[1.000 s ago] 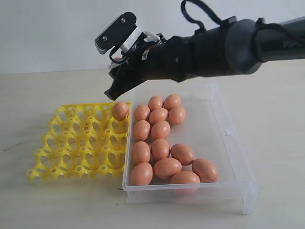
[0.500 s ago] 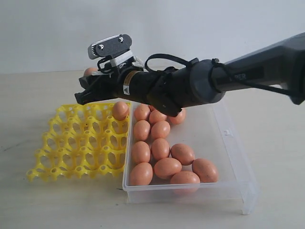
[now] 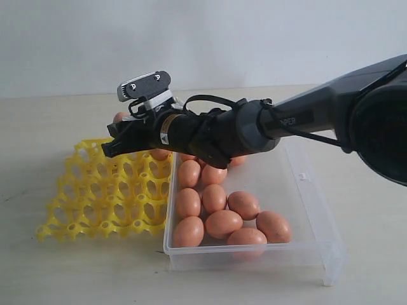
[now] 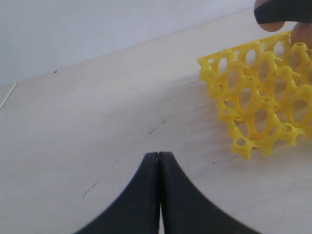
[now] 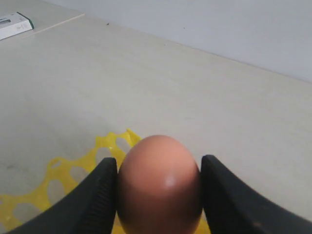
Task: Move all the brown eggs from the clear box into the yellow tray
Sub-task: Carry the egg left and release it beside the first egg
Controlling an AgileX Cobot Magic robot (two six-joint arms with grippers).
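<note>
My right gripper [image 3: 117, 130] reaches across to the left and hangs just above the back edge of the yellow tray [image 3: 95, 190]. It is shut on one of the brown eggs [image 5: 158, 185], gripped by its sides between both fingers. That egg [image 3: 119, 117] peeks out behind the fingers. Several brown eggs [image 3: 222, 222] lie in the clear box [image 3: 305, 210]. Another egg [image 3: 159, 154] shows under the arm at the tray's back right corner. My left gripper [image 4: 158, 155] is shut and empty, held well above bare table beside the tray [image 4: 258, 107].
The right forearm [image 3: 254, 130] crosses over the back left part of the clear box and hides the eggs there. A small white box [image 5: 14, 27] lies far off on the table. Bare tabletop [image 4: 97, 122] stretches left of the tray.
The right arm has swung left from the box's back left corner and dropped lower, carrying the egg over the back of the yellow tray. The eggs in the box have not moved.
</note>
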